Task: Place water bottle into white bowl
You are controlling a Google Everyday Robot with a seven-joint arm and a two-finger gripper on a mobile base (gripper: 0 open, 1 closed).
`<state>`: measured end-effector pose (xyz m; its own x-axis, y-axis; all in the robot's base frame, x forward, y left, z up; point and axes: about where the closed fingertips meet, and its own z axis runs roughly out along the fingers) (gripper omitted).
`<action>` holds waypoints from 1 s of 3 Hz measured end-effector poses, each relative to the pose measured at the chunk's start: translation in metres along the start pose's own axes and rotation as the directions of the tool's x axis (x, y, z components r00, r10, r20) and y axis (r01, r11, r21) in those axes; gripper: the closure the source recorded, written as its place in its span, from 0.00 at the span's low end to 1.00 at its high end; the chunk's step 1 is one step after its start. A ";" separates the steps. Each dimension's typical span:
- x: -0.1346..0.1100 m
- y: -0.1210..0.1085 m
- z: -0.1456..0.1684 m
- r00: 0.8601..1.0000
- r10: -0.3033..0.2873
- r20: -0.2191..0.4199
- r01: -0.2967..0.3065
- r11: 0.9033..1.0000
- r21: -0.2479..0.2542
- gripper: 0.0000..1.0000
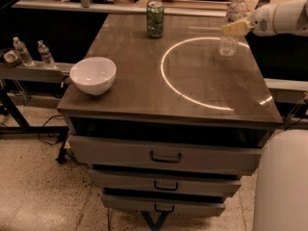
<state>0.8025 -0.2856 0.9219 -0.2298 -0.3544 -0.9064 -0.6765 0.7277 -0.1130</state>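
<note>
Wooden drawer cabinet fills the mid view, w/ three drawers below the top, each w/ a dark handle; a thin bright light ring lies on the right half of the top. White rounded robot body at bottom right corner. White arm reaches in from upper right edge, over the cabinet's right rear corner.

White bowl: glossy, deep, upright, nothing in it, on the top near the left front corner, well apart from arm and bottle.

Water bottle: clear ribbed plastic, white cap, upright; its base appears to rest on the top at right rear, on or just beside the ring's far right arc. Label band on upper part; writing too small to read.

Gripper: tan end of the arm, pressed against the bottle's upper part at about label height, coming from the bottle's right side; bottle sits directly left of and partly behind it; grip state: can't tell.

Green drink can upright at rear centre, left of bottle, outside the ring; print on it unreadable.

Two tiny bottles, white caps, upright on a low side shelf left of the cabinet; labels unreadable.
</note>
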 end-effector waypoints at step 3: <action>-0.019 0.005 -0.008 0.998 0.008 0.064 -0.007 1.000 -0.018 1.00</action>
<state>0.7982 -0.2799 0.9423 -0.1905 -0.3103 -0.9314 -0.6871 0.7198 -0.0992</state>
